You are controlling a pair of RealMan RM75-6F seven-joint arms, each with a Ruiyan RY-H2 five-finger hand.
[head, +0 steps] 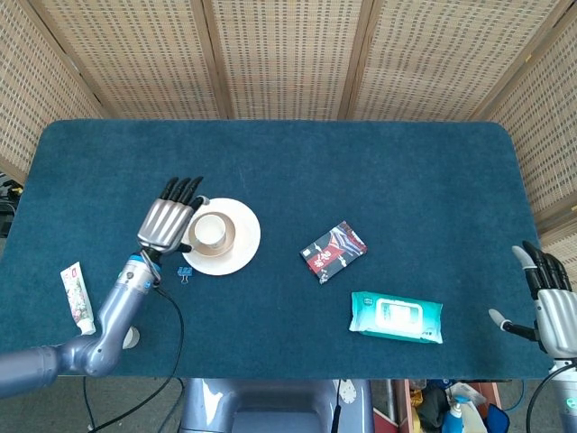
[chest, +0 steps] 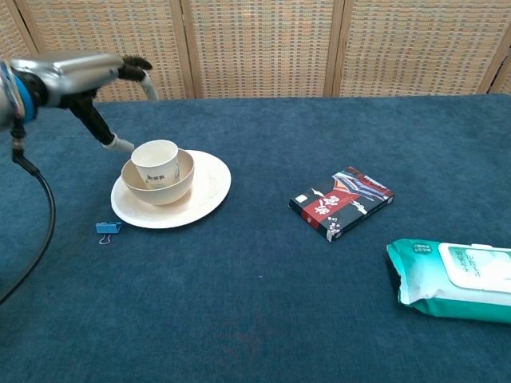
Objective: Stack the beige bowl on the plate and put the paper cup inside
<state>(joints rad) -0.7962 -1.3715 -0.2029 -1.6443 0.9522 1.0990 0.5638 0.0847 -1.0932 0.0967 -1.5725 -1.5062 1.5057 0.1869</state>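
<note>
The paper cup [chest: 156,163] stands upright inside the beige bowl [chest: 160,185], and the bowl sits on the cream plate [chest: 204,194]. From above, the cup [head: 209,232] shows nested in the bowl on the plate [head: 243,236]. My left hand [head: 167,223] hovers just left of the stack with its fingers spread, holding nothing; in the chest view this left hand [chest: 80,76] is raised above and left of the cup. My right hand [head: 552,311] hovers open above the table's near right corner.
A small blue binder clip [chest: 108,228] lies in front of the plate. A black-and-red packet [chest: 342,202] sits mid-table, and a teal wet-wipes pack [chest: 451,279] lies at the right. A tube [head: 77,297] lies near the left edge.
</note>
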